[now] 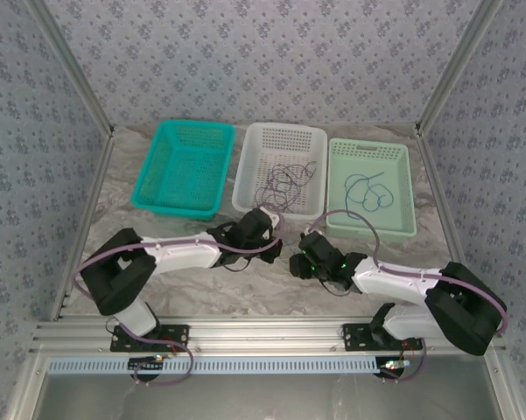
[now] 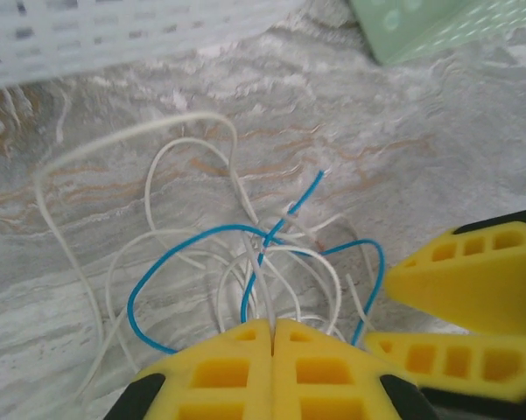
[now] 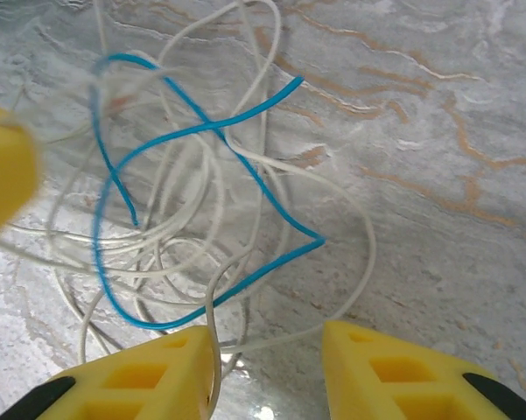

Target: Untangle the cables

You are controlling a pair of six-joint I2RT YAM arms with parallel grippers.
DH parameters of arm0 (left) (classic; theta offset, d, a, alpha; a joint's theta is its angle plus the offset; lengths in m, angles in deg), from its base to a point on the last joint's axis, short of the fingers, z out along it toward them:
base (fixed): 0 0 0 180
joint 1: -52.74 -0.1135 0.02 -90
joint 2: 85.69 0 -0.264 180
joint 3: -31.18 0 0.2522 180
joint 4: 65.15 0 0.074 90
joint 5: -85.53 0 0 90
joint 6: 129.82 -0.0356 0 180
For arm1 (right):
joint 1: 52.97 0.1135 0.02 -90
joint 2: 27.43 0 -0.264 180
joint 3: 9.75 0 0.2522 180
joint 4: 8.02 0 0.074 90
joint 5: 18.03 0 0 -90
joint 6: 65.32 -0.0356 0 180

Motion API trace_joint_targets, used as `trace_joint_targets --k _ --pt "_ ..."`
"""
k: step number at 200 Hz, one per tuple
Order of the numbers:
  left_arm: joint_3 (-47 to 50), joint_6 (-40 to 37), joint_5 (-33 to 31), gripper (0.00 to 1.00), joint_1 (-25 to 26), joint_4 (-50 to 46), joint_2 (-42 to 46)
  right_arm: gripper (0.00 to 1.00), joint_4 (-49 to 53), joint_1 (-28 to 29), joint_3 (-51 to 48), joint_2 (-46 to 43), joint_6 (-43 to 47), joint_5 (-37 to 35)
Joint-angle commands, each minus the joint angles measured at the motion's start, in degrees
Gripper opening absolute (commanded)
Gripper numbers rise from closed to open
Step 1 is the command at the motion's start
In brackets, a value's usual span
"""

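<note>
Thin looping cables (image 2: 219,229) — blue, whitish — on veined marbled table (image 2: 438,149).

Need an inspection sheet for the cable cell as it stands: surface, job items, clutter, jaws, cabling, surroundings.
Surface: marbled table.
Job's things: white and blue tangle on the table between the grippers; dark cable in the white basket; blue cable in the green basket; teal basket, no cable in it.
Clutter: nothing seen.
Grippers: left gripper jaws shut on the tangle; right gripper jaws open at its edge.
Cables: purple-grey harness along each arm.
Surroundings: patterned walls, aluminium frame.
</note>
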Motion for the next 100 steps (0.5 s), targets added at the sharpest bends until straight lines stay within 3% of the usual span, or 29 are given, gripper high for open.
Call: trace_joint_targets --k 1,26,39,100 --pt "0.3 -3.1 -1.0 0.00 0.7 -1.3 6.8 0.43 3.7 0.2 -0.6 -0.9 -1.8 -3.0" --pt "-0.7 -6.1 -0.4 0.00 1.2 -5.7 10.1 0.66 4.5 0.2 -1.1 -4.7 -3.0 -5.1" --pt "-1.3 -6.8 0.0 0.00 1.3 -7.8 10.8 0.73 5.0 0.3 -1.1 -7.7 -2.5 -6.0" --pt "-1.0 -7.7 2.2 0.00 1.3 -8.8 12.1 0.84 5.2 0.5 -3.2 -22.8 0.0 -6.7"
